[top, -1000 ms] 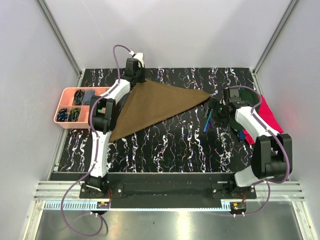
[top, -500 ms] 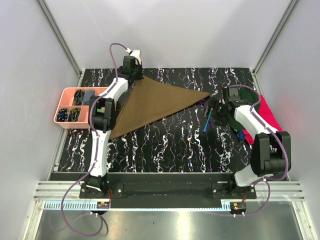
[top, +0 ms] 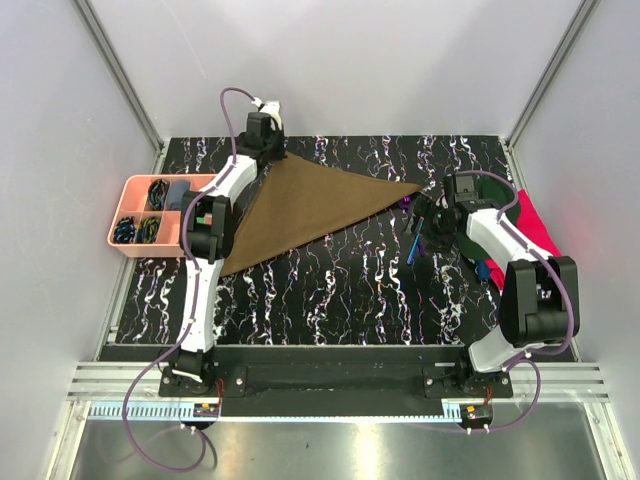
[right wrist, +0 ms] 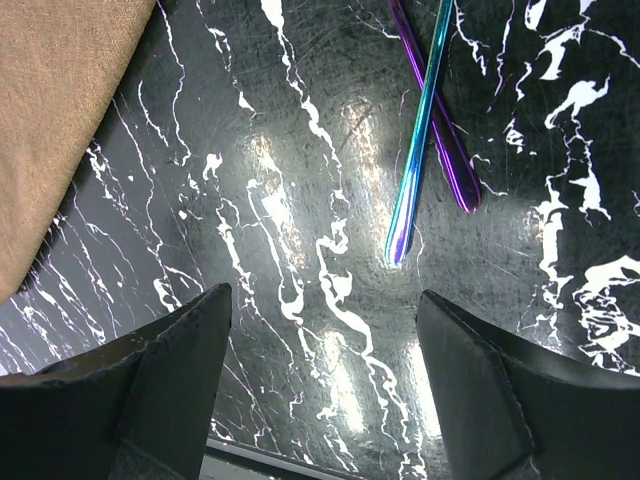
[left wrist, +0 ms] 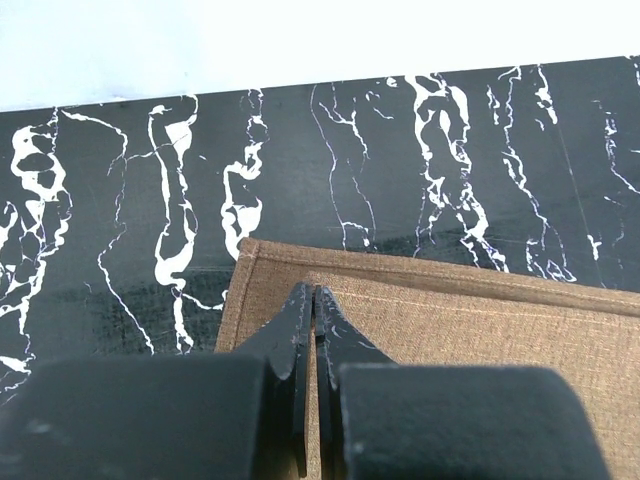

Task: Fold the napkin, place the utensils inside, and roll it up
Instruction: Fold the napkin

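Starting at my end, both arms rise from the near edge of the black, white-veined desk (top: 340,290), and the strip just past the bases shows only that marbled surface.

A bit further out on the right, my right pincer (right wrist: 322,310) hangs low over the desk with its fingers spread wide apart and nothing between them. Just beyond its fingertips lie the utensils (right wrist: 428,120). I can see two slim handles crossed, a teal-blue one lying over a purple one, with their rounded ends pointing back toward the wrist camera. Their far ends run out of that view, so I can't tell which piece is which. They sit on bare desk, near the napkin's right tip.

Outboard of that arm there's a red cloth (top: 541,236) against the right edge of the desk, with a dark green cap (top: 497,186) partly over it. On the far left a pink tray (top: 128,188) sits at the desk's edge, with small dark items in its compartments.

In the middle, the napkin (top: 310,205) lies flat, folded into a triangle. One point reaches down toward the left arm, one stretches right toward the utensils, and the third sits at the far left.

At that far corner is my left pincer (left wrist: 314,300), fingers pressed together, with the tips just inside the hemmed corner. I can't tell whether any cloth is pinched between them.
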`<state>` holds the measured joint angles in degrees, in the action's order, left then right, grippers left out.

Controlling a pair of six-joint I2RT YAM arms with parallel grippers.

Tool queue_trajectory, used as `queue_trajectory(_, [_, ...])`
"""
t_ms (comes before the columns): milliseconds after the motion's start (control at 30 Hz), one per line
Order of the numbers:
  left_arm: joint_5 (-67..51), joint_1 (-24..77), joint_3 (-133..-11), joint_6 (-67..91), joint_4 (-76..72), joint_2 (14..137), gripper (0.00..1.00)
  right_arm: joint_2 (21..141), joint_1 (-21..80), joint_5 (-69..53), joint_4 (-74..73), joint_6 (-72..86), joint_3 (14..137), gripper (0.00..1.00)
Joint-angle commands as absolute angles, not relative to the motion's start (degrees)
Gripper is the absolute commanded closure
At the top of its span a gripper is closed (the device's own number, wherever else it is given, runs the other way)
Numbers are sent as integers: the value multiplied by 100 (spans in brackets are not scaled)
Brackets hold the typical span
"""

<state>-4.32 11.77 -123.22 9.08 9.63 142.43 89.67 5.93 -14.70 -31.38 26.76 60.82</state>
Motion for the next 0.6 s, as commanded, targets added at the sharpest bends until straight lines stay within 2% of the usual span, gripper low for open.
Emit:
queue_trajectory(0, [-510,1099,-12770,949,782,14343,100,9018,563,-1582,-2988,2602,6319,18])
queue_trajectory(367, [-527,1063,-13034,976,756,14528,100,9149,571,-1617,-2944,2602,6354,18])
queue_trajectory(400, [-562,1055,-13060,976,738,14537,94,9158,571,-1608,-2944,2602,6363,18])
queue_trajectory(433, [-589,1055,-13043,984,730,14546,82,9167,571,-1626,-2944,2610,6363,18])
queue_trajectory(467, [-658,1055,-13043,984,695,14546,52,9176,571,-1626,-2936,2610,6372,18])
queue_trajectory(567, [-790,1055,-12920,1019,581,14467,25,9211,571,-1652,-2927,2602,6381,18])
